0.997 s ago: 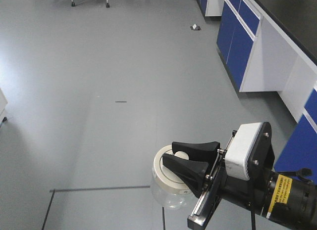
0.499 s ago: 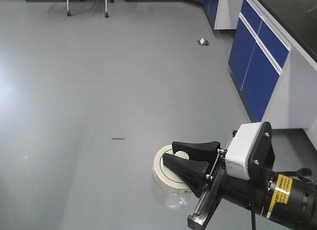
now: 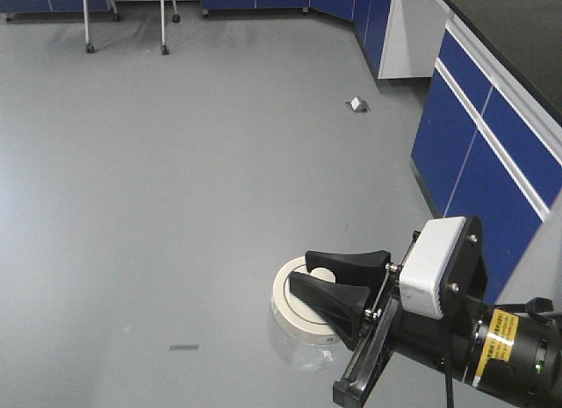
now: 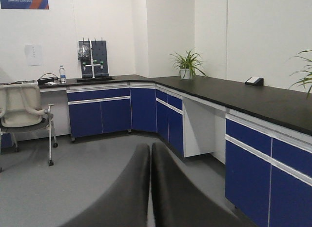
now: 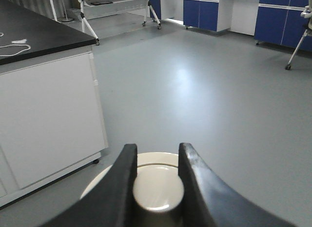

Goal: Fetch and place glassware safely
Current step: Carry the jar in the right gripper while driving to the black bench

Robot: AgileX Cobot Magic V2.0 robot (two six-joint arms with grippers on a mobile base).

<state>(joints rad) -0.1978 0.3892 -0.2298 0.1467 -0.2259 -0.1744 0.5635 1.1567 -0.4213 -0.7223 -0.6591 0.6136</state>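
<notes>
Grey lab floor (image 3: pixel 176 206) spreads below and ahead of both hands, with blue cabinets (image 3: pixel 474 153) to their right. The left hand (image 4: pixel 150 154) is closed on nothing. The right hand (image 3: pixel 309 272) carries the glass jar (image 3: pixel 299 348), which hangs just beneath it, pinched only by the off-white lid (image 3: pixel 294 313) at its knob (image 5: pixel 158 190). A jolt could free the lid, dropping the glass onto the hard floor.

The right gripper (image 3: pixel 299 268) hides most of the knob (image 3: pixel 321 274) and part of the lid (image 3: pixel 285 304) on the jar (image 3: pixel 299 348), the right wrist view's lower edge cuts that lid off, and a floor scrap (image 3: pixel 356 103) is too small to identify.
</notes>
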